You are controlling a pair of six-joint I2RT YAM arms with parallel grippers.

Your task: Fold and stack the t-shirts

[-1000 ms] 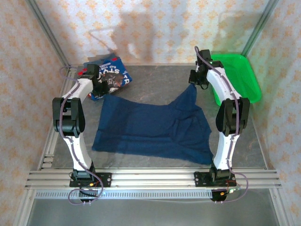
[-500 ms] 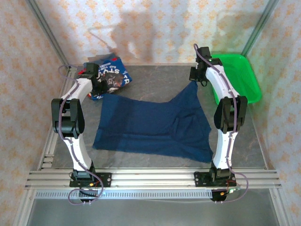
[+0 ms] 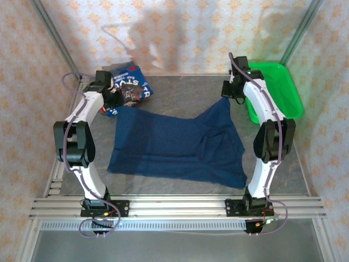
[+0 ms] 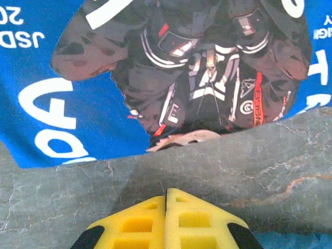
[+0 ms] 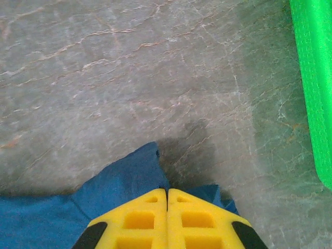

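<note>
Navy shirt point(image 3: 174, 150) lies spread mid-table, its far edge stretched between both arms, likely to flatten it for folding. Folded blue shirt point(image 3: 131, 90) sits far left as the stack's base. Right gripper point(image 5: 166, 191) is clamped on one far corner. Left gripper point(image 4: 166, 193), fingers pressed together, apparently pinches the other, though cloth barely shows there.

A bright green plastic mesh basket point(image 3: 281, 90) sits at the far right corner of the grey marbled stone tabletop point(image 3: 180, 90). Cream wallpaper with orange floral motifs point(image 3: 185, 33) rises behind that tabletop.
</note>
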